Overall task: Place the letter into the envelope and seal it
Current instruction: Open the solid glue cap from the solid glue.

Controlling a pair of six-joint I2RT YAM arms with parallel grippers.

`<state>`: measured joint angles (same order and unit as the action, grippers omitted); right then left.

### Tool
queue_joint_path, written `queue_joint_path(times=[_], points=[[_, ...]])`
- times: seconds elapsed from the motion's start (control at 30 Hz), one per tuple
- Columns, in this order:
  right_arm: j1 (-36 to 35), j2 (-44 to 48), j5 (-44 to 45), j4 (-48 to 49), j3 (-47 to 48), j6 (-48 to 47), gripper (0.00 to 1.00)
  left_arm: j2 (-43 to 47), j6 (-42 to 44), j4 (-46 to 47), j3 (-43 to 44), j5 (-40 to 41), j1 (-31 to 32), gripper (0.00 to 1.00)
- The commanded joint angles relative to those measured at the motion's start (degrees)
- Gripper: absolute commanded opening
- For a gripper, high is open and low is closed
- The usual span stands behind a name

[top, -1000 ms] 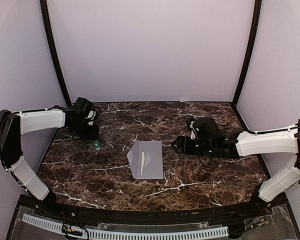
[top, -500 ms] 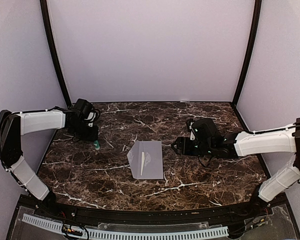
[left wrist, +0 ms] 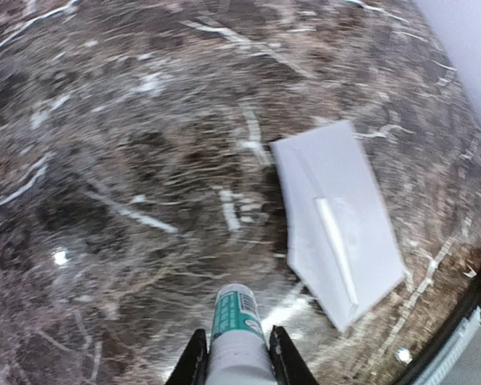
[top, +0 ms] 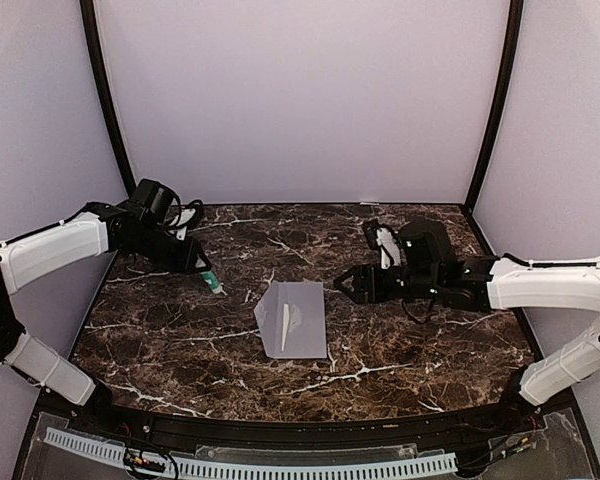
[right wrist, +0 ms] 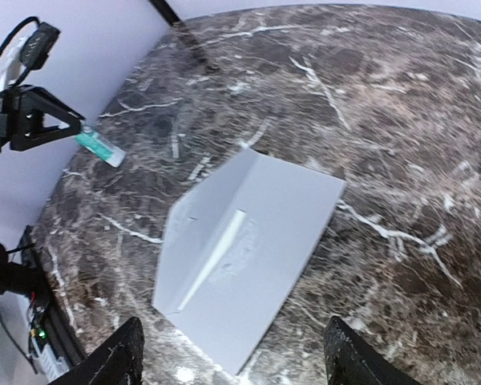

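The light-grey envelope (top: 296, 318) lies flat at the table's middle, its flap lying open to the left. The letter is in the envelope, its white edge showing at the mouth. My left gripper (top: 204, 274) is shut on a white and green glue stick (left wrist: 234, 317), whose tip points at the envelope (left wrist: 337, 233) from its left, a short way off. To the envelope's right, my right gripper (top: 342, 284) hovers open and low with nothing between its fingers. In the right wrist view the envelope (right wrist: 248, 249) fills the space ahead of them.
Dark marbled table (top: 180, 340) with purple walls at the back and sides. Black corner posts (top: 108, 110) rise at the back left and back right. A perforated white rail (top: 250, 468) runs along the near edge.
My left gripper has closed on the glue stick, lifted it off the table and carried it right toward the envelope. The right gripper has shifted slightly left.
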<state>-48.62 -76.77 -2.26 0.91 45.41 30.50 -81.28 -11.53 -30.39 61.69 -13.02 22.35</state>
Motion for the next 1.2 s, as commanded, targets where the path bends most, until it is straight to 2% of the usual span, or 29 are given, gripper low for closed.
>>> queue_joint_path(times=[0.0,0.17,0.47,0.8,1.17], points=[[-0.55,2.15,-15.94,5.58,3.17,-7.72,0.72,2.61,1.10,-4.92,4.95,-15.47,7.19,0.06],[-2.71,2.34,-26.74,10.36,4.00,-7.23,0.67,1.31,-0.51,-4.35,8.12,-26.85,13.87,0.06],[-7.15,0.42,-30.27,15.24,4.44,-5.11,0.56,0.08,-4.78,-0.21,11.44,-37.28,18.99,0.06],[-10.78,-4.91,-32.11,14.72,9.58,-5.40,0.50,-1.76,-2.32,-2.28,14.37,-36.74,22.64,0.06],[-11.55,-7.91,-32.62,14.56,11.19,-5.72,0.31,-3.54,-0.98,-3.03,15.82,-35.68,24.14,0.06]])
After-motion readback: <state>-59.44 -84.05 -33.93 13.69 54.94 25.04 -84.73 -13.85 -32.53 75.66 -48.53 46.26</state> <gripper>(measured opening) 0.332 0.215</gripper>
